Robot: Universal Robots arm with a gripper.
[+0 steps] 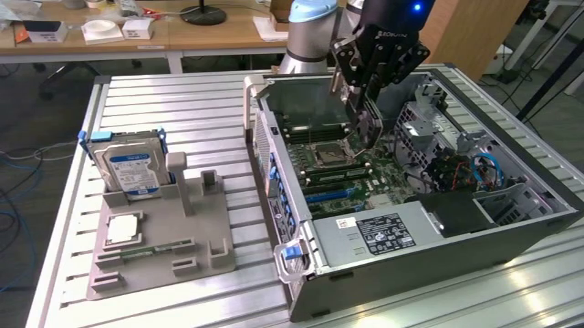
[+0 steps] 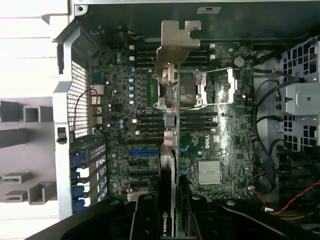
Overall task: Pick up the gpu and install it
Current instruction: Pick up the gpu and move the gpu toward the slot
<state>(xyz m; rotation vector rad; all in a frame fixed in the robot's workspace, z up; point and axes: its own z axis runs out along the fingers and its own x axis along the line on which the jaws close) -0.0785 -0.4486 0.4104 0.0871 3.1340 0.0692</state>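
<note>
The gpu (image 2: pixel 173 131) hung edge-on over the open computer case (image 1: pixel 270 147), clamped in the gripper (image 2: pixel 172 215), whose jaws were drawn in narrowly against the card's two faces. In the exterior view the robot arm (image 1: pixel 383 34) stood in the upper right of the frame with a blue light (image 1: pixel 417 8) glowing on it. From it the card reached down as a dark slab above the motherboard (image 1: pixel 365 174), close to the processor socket (image 1: pixel 327 156); whether it touched the board could not be told. The wrist view, looking along the card's length, added the close detail: the silver mounting bracket (image 2: pixel 177 45) at the card's far end and a green logo (image 2: pixel 164 222) on the card between the black fingers (image 2: pixel 147 217). It also showed the blue expansion slots (image 2: pixel 143 152) just beside the card's edge and a finned silver heatsink (image 2: pixel 209 171) on its other side. The exterior view took in the wider bench, a slatted aluminium table (image 1: pixel 174 102). At the exterior view's left stood a grey fixture (image 1: pixel 160 263) carrying an upright hard drive (image 1: pixel 134 167) with a blue-and-white label, a square silver chip (image 1: pixel 122 229) and a slim memory stick (image 1: pixel 146 251) lying flat. The power supply (image 1: pixel 388 232) sat in the case's near end, lower centre-right of that frame.
</note>
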